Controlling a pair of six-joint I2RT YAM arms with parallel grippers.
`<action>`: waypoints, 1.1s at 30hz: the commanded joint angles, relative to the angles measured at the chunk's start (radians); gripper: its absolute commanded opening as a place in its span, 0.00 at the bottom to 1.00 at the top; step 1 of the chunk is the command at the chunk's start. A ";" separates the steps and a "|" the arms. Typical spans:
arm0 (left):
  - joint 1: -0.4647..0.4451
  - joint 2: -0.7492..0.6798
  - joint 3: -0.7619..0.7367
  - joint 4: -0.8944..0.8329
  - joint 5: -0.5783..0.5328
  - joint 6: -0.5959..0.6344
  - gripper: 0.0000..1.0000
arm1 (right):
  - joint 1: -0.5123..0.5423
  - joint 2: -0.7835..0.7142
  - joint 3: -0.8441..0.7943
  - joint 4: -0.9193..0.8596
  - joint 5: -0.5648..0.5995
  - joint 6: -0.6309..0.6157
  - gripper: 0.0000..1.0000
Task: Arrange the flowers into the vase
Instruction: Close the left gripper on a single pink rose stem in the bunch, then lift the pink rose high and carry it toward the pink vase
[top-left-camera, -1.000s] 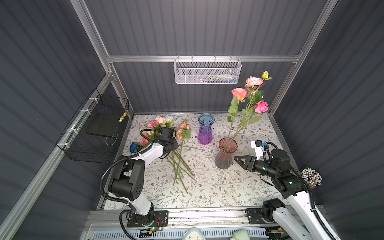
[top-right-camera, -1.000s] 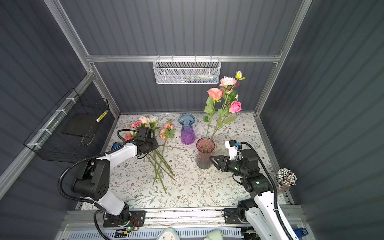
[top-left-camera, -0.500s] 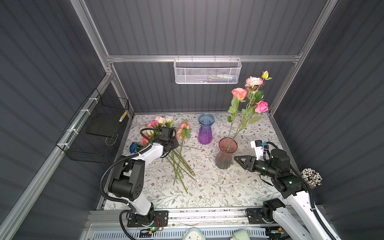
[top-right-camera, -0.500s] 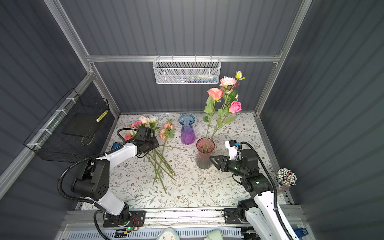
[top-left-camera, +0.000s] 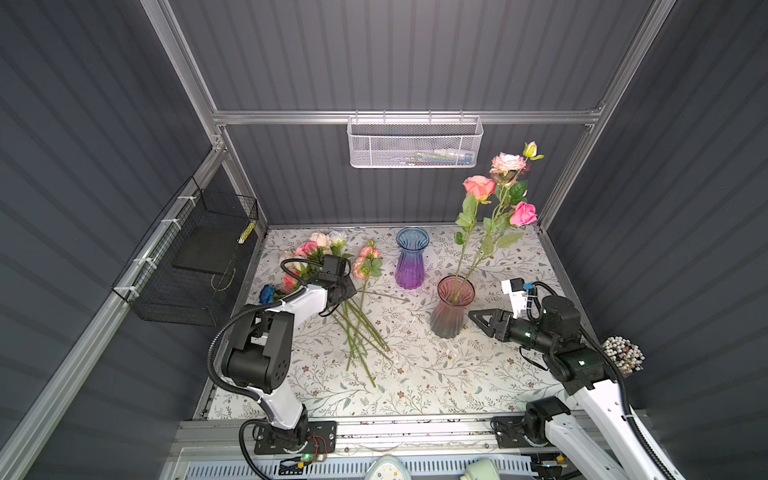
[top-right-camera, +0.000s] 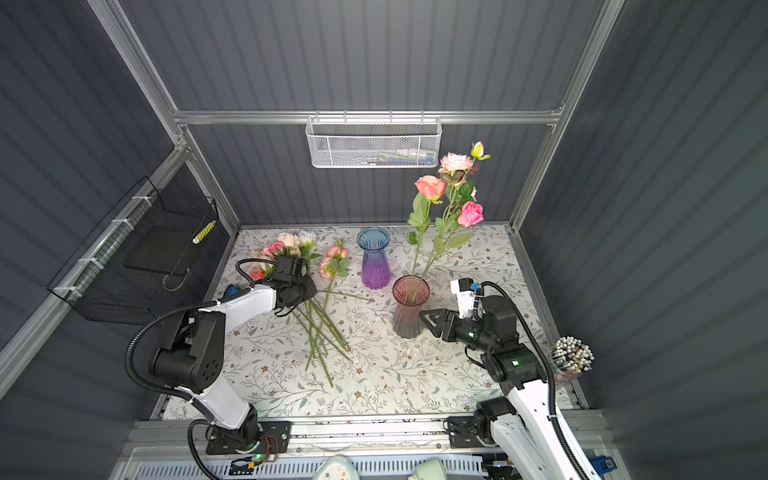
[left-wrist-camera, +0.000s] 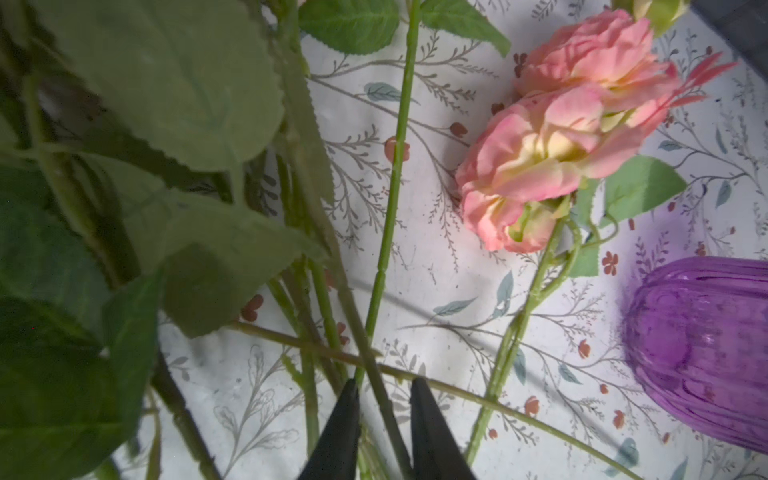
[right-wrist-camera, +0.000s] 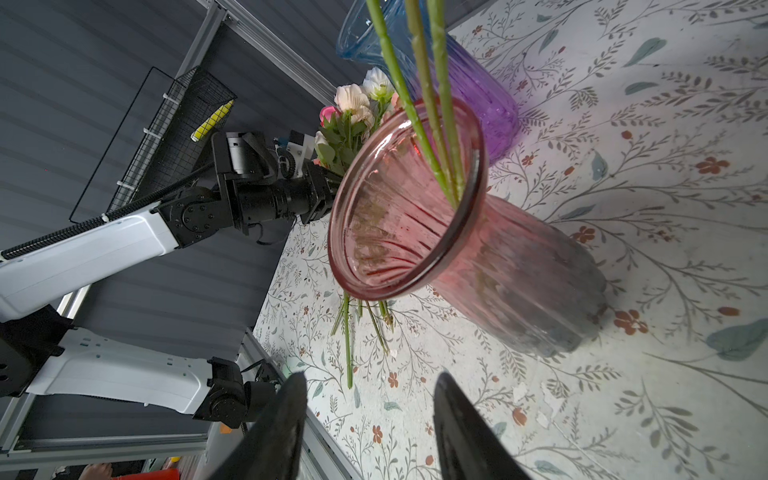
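- Stillness, mostly: against a second ago, both arms and the loose flowers (top-left-camera: 360, 332) lie where they did. No stem has lifted, so I judge this pick not yet made.
- My left gripper (left-wrist-camera: 384, 384) is narrow, its tips straddling a green stem in the pile. Whether it is pinched, I cannot tell.
- My right gripper (right-wrist-camera: 371, 378) stands half-wide and empty, aimed at the pink vase (right-wrist-camera: 519, 266) close by.
- Three stems (right-wrist-camera: 432, 104) already stand in that vase. The rest lie on the table (top-left-camera: 436, 374), left of the blue-purple vase (top-left-camera: 409, 262).
- Stems look thin, smooth and jointed, the leaves serrated and matte, the petals clothlike. Both vases are ribbed, flared, translucent glass.
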 joint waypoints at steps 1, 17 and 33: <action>0.010 0.019 0.027 0.014 0.006 0.015 0.18 | 0.004 -0.010 0.031 -0.016 0.009 -0.022 0.52; 0.010 -0.129 0.008 -0.004 0.065 0.023 0.06 | 0.005 -0.002 0.021 0.006 0.003 -0.005 0.51; 0.010 -0.360 0.010 0.155 0.252 0.029 0.00 | 0.006 -0.033 0.044 -0.035 0.008 -0.040 0.52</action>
